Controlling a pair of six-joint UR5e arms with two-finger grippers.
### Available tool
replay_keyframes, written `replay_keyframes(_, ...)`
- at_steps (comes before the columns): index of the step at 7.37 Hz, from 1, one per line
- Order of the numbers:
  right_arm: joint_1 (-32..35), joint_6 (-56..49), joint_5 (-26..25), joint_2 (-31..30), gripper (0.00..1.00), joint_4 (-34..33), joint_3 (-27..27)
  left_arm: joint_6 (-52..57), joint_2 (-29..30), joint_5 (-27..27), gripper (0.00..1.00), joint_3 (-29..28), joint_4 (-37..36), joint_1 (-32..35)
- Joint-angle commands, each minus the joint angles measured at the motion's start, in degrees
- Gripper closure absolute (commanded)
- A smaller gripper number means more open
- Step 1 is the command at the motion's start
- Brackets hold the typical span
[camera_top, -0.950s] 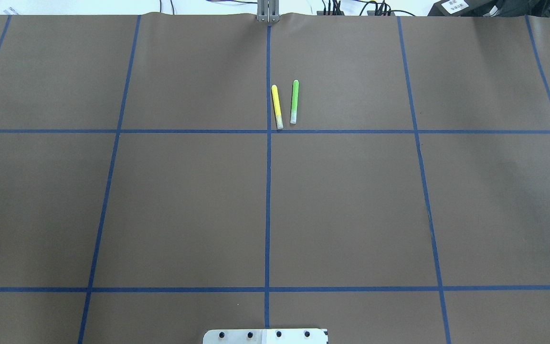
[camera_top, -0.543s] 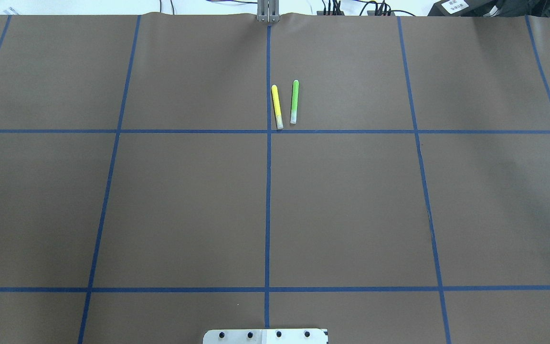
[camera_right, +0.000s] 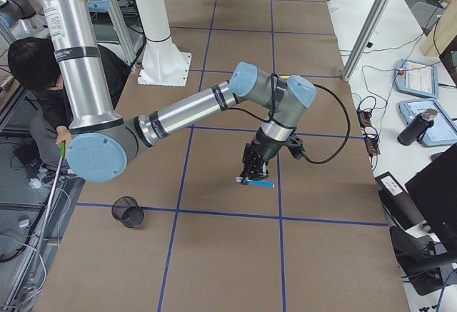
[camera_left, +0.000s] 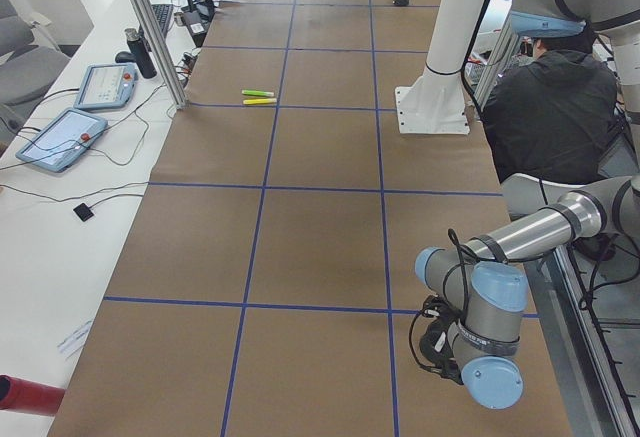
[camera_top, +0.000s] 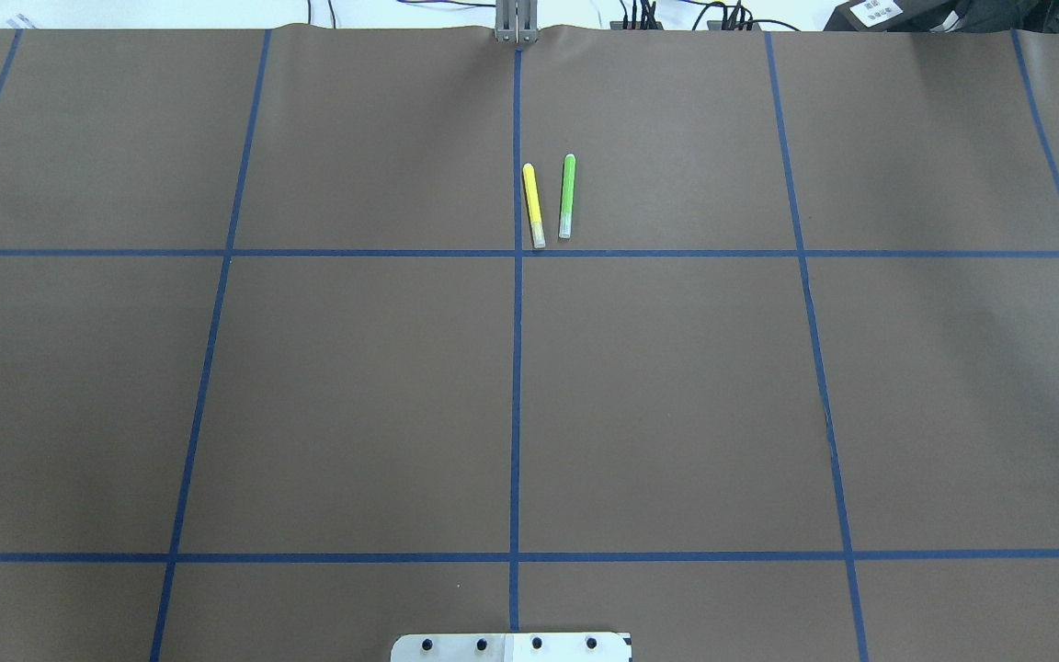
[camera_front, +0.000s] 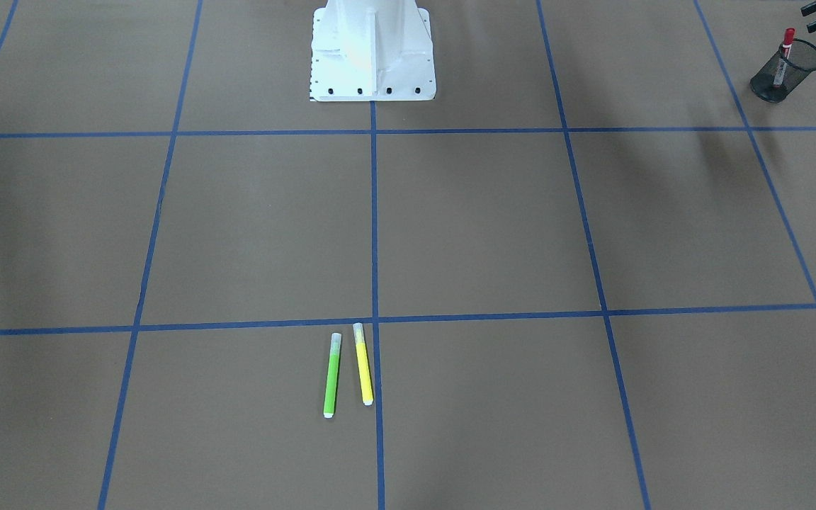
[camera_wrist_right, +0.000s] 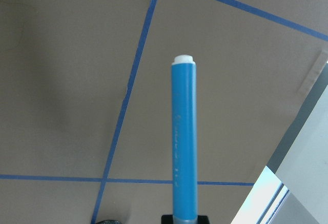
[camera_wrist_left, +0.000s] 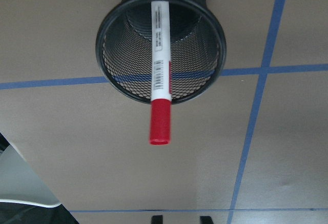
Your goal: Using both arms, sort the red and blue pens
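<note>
Found clamped in right gripper [camera_right: 255, 175]: blue highlighter [camera_wrist_right: 184, 142], projecting sideways from the jaws. Found directly beneath left gripper [camera_wrist_left: 180, 219], jaws parted and empty: red-capped marker [camera_wrist_left: 160, 65], standing in mesh cup [camera_wrist_left: 114, 55], cap upward.

A green highlighter [camera_front: 332, 375] and a yellow highlighter [camera_front: 363, 364] lie side by side, not touching, on the brown-covered table [camera_front: 493, 227], well apart from the left claw [camera_wrist_left: 179, 218] and the right claw [camera_right: 255, 178]. One black mesh cup [camera_wrist_left: 115, 55] stands near the left claw, just ahead of it; a second mesh cup [camera_right: 128, 212] stands well apart from the right claw.
</note>
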State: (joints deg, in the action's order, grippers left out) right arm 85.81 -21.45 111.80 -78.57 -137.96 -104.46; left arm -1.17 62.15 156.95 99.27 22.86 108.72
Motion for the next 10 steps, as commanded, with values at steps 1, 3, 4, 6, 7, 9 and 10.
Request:
replay_keyframes(1, 2.07, -1.57, 0.52, -2.45, 1.0, -0.03, -0.13, 0.12, 0.51, 0.11, 0.0, 0.22, 0.08, 0.0)
replay_keyframes(3, 3.83, -1.4, 1.4, -6.14, 1.0, -0.11, -0.13, 0.12, 3.14, 0.29, 0.0, 2.92, 0.87, 0.0)
replay_keyframes(4, 4.36, -1.4, 2.19, -8.94, 1.0, -0.2, -1.26, 0.12, 3.41, 0.98, 0.0, 6.95, 1.66, 0.0)
replay_keyframes(6, 5.06, -1.49, 6.92, -15.53, 1.0, -0.03, -1.88, 0.03, 7.69, 1.08, 0.0, 9.01, 1.75, 0.0)
replay_keyframes(7, 5.07, -1.32, 7.2, -18.26, 1.0, 0.06, -2.15, 0.12, 10.5, 0.99, 0.0, 9.36, 3.23, 0.0)
replay_keyframes(9, 5.07, -1.4, 9.05, -22.75, 1.0, 0.5, -2.14, -1.45, 13.24, 0.9, 0.0, 9.98, 12.78, -0.09)
replay_keyframes(10, 5.07, -1.23, 9.23, -25.29, 1.0, 0.59, -1.89, -6.95, 15.43, 0.9, 0.0, 10.5, 13.78, -0.09)
